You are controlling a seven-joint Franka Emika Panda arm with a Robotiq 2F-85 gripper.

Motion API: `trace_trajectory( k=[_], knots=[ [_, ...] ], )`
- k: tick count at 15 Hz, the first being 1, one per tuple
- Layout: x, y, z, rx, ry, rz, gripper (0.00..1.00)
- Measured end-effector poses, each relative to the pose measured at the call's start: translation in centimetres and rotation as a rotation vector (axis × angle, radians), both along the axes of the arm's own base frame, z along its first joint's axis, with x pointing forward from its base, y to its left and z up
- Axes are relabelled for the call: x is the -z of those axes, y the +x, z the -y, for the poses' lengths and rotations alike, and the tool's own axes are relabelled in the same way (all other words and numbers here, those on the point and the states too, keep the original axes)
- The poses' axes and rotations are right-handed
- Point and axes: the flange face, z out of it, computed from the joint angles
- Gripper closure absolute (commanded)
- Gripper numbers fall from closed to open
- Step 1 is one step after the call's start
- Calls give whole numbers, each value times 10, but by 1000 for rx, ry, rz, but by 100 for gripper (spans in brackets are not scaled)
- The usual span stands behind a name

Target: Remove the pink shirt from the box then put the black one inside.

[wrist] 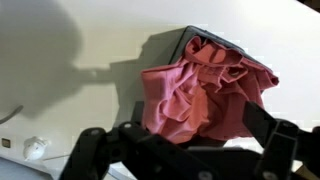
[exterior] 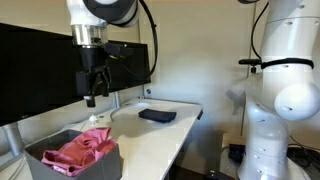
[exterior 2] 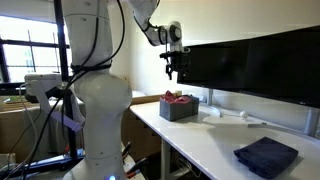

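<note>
The pink shirt (exterior: 80,150) lies crumpled in a grey box (exterior: 112,160) at the near end of the white table; both exterior views show it (exterior 2: 178,97), with the box (exterior 2: 182,111). In the wrist view the pink shirt (wrist: 200,90) fills the dark box (wrist: 215,38). My gripper (exterior: 92,95) hangs open and empty well above the box, also seen in an exterior view (exterior 2: 174,72), and its fingers (wrist: 195,128) straddle the shirt in the wrist view. The black shirt (exterior: 157,115) lies folded flat on the table away from the box (exterior 2: 265,155).
Dark monitors (exterior: 40,60) run along the back of the table (exterior 2: 260,60). My own white arm (exterior: 285,90) stands beside the table's front edge. A small white object (wrist: 35,148) with a cable lies on the table beside the box.
</note>
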Motion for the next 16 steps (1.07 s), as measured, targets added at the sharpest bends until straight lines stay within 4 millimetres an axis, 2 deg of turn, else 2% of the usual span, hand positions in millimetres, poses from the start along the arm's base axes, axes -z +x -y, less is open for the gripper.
trace_trajectory(
  k=[4, 7, 11, 16],
  knots=[
    [26, 11, -45, -64, 34, -33, 0],
    [42, 23, -67, -109, 22, -24, 0],
    [61, 43, -81, -195, -75, 32, 0],
    [97, 59, -85, -226, -130, 12, 0]
  ],
)
